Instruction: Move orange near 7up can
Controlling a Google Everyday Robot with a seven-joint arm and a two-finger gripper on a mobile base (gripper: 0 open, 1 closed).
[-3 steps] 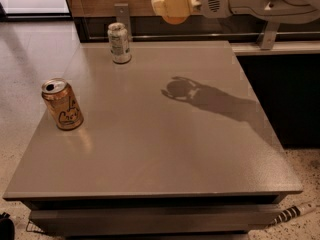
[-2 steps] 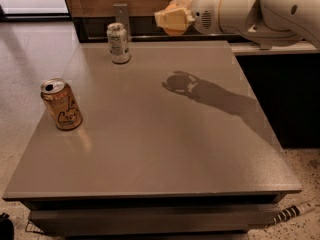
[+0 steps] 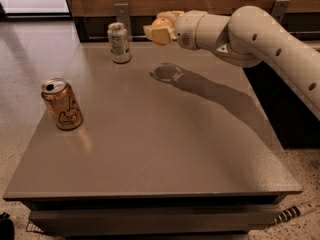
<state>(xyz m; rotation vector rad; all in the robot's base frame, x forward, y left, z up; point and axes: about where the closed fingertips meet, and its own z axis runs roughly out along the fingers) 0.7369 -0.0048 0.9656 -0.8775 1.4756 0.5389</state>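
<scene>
The 7up can (image 3: 119,42), silvery with a green label, stands upright near the table's far left edge. My gripper (image 3: 161,28) hangs in the air above the far middle of the table, a short way right of that can. It is shut on the orange (image 3: 161,22), which peeks out between the pale fingers (image 3: 160,34). The arm reaches in from the right. Its shadow falls on the tabletop below.
An orange-copper can (image 3: 62,104) with dark script stands upright near the table's left edge. The grey table (image 3: 165,149) ends at a wooden wall behind and drops to speckled floor on the left and front. A dark cabinet stands at the right.
The arm has moved left and lower over the table with the orange, closer to the 7up can. The cans have not moved.
</scene>
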